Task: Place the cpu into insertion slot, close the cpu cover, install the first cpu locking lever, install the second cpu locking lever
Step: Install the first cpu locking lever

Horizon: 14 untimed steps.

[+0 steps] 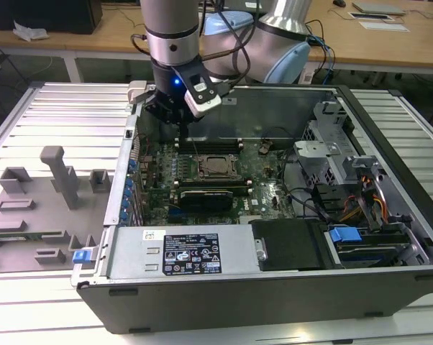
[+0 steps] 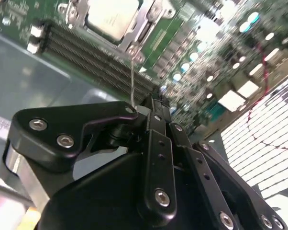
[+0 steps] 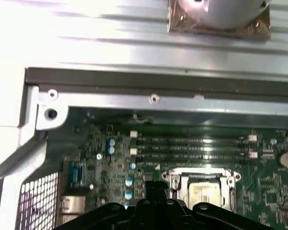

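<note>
The cpu (image 2: 110,17) lies in the insertion slot (image 1: 216,167), its pale metal face showing through the window of the cpu cover (image 2: 146,21), which is down flat over it. In the first wrist view the cpu (image 3: 205,192) and the cover frame (image 3: 176,181) sit just past my fingers. A thin wire locking lever (image 2: 132,72) stands up from the socket corner. Its top meets the side of my gripper (image 2: 156,100), whose fingers are pressed together; I cannot tell if the wire is pinched. The gripper (image 1: 181,123) hovers above the board, behind the socket.
Memory slots (image 3: 192,146) run between the socket and the case's back wall (image 3: 153,79). A black card (image 1: 206,195) lies in front of the socket, with the power supply (image 1: 195,251) at the near edge. A drive cage (image 1: 324,154) stands at the exterior view's right, grey fixtures (image 1: 58,180) at its left.
</note>
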Each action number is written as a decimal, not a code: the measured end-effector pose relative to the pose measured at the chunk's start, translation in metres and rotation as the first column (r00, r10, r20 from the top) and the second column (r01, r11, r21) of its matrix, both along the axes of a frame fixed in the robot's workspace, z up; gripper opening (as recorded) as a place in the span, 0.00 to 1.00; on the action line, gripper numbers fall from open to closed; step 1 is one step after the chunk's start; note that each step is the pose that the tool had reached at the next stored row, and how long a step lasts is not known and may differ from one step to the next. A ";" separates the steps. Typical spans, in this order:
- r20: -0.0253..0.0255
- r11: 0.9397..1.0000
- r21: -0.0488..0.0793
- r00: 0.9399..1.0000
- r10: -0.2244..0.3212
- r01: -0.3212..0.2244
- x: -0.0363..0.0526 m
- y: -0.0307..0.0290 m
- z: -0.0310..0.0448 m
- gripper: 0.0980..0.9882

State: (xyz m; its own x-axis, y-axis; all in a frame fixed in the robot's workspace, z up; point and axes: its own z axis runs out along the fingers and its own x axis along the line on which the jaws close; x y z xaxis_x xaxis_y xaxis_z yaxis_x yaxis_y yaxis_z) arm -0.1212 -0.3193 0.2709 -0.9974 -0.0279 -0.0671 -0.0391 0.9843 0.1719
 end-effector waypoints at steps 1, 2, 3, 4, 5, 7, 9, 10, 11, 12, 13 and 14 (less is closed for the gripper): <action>0.001 1.000 0.019 1.000 0.000 0.000 -0.0004 0.0000 0.0000 0.01; 0.002 0.999 0.038 1.000 0.000 0.000 -0.0006 0.0000 -0.0004 0.01; 0.003 0.999 0.046 1.000 0.000 0.000 -0.0007 0.0000 -0.0009 0.01; 0.003 0.999 0.050 1.000 0.000 0.000 -0.0007 0.0000 -0.0017 0.01; 0.003 0.999 0.053 1.000 0.000 0.000 -0.0008 0.0000 -0.0025 0.01; 0.003 0.998 0.059 1.000 0.000 0.000 -0.0008 0.0000 -0.0053 0.01; 0.003 0.998 0.062 1.000 0.000 0.000 -0.0008 0.0000 -0.0086 0.01; 0.003 0.998 0.062 1.000 0.000 0.000 -0.0008 0.0000 -0.0107 0.01; 0.003 0.998 0.062 1.000 0.000 0.000 -0.0003 0.0000 -0.0117 0.01; 0.003 0.998 0.062 1.000 0.000 0.000 0.0005 0.0000 -0.0124 0.01; 0.003 0.998 0.062 1.000 0.000 0.000 0.0019 0.0000 -0.0130 0.01; 0.003 0.998 0.062 1.000 0.000 0.000 0.0033 0.0000 -0.0134 0.01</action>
